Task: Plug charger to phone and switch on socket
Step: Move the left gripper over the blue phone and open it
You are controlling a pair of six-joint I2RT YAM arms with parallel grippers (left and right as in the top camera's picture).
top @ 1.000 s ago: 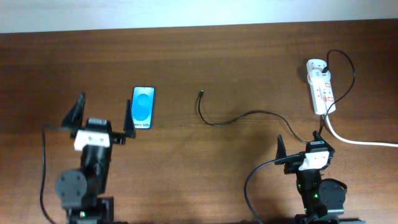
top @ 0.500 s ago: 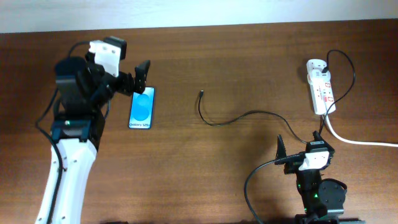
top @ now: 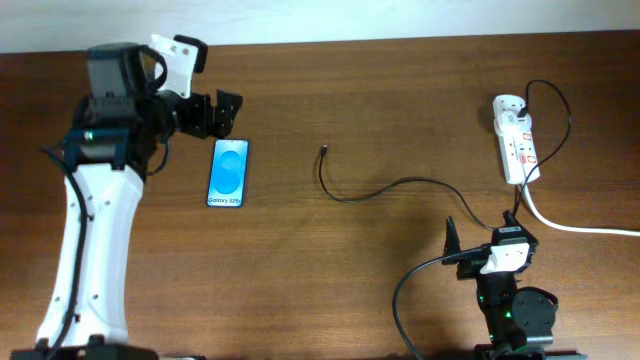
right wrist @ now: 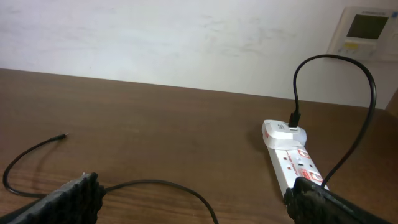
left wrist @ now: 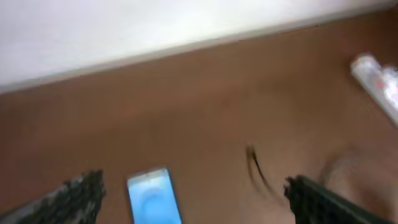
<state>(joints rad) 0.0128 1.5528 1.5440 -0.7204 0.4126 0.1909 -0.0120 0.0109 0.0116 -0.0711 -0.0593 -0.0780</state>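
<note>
Phone (top: 228, 173) lit, flat; charger (top: 412, 180) tip apart, mid-table; socket (top: 516, 140) far right.

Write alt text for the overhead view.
A lit blue phone lies on a brown table, the open left gripper by its far end. The charger's free tip lies mid-table; the white socket sits far right, beyond the open right gripper.

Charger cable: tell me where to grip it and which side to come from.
Grip the thin black charger cable just behind its small plug tip, from straight above. It lies flat on the brown wooden table, and that short end runs straight, so squeeze it crosswise.
</note>
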